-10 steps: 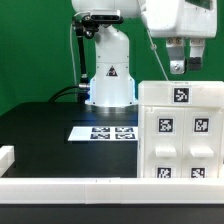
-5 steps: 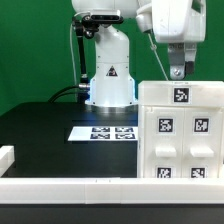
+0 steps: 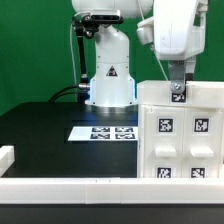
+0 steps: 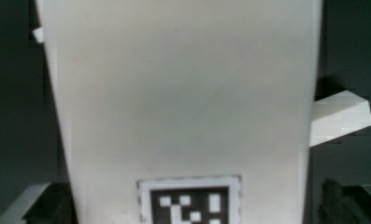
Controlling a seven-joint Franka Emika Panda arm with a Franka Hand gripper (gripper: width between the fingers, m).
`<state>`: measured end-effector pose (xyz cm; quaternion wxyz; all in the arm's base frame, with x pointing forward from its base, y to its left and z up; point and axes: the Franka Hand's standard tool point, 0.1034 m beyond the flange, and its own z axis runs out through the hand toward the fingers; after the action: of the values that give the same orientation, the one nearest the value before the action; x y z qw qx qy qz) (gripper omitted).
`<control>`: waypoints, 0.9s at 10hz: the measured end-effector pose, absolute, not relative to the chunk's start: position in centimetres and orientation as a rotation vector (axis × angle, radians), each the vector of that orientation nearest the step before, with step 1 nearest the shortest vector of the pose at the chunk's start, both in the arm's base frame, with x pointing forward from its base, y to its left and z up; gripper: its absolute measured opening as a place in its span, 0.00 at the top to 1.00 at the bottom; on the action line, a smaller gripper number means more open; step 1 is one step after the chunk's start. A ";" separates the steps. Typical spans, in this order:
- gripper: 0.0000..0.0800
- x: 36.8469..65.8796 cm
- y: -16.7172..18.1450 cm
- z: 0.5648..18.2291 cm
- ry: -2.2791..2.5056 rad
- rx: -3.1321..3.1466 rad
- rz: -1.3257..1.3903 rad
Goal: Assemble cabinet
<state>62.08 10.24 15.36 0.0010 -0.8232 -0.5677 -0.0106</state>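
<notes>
Overhead, the white Franka arm's gripper (image 3: 178, 87) hangs at the top edge of the cabinet (image 3: 184, 130), a tall white boxy body standing upright on the black bench (image 3: 50, 130) at the exterior view's right, near the front. Its dark fingers sit right at the tag on the cabinet's upper face, close enough that contact cannot be ruled in or out from this angle, and the jaws are wide open, not closed on the panel. Several black-and-white square tags mark the cabinet's front, two on the middle row and two more below the small raised blocks lower down. To the exterior view's left of the cabinet, the marker board (image 3: 104, 132) lies flat on the bench just in front of the robot's base (image 3: 108, 85). A low white rail (image 3: 70, 185) runs along the near edge of the bench, with a short white piece (image 3: 6, 155) at the far left. From the wrist view, a broad white panel of the cabinet (image 4: 182, 90) fills the picture, carrying one tag (image 4: 187, 203) near its edge, while the dark tips of the fingers (image 4: 40, 205) show blurred on either side of it.
</notes>
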 end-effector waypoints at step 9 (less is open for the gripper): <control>0.31 62.2 10.0 15.3 -0.493 -3.040 -0.035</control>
<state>62.15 10.00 15.28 0.0310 -0.9866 -0.1600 -0.0114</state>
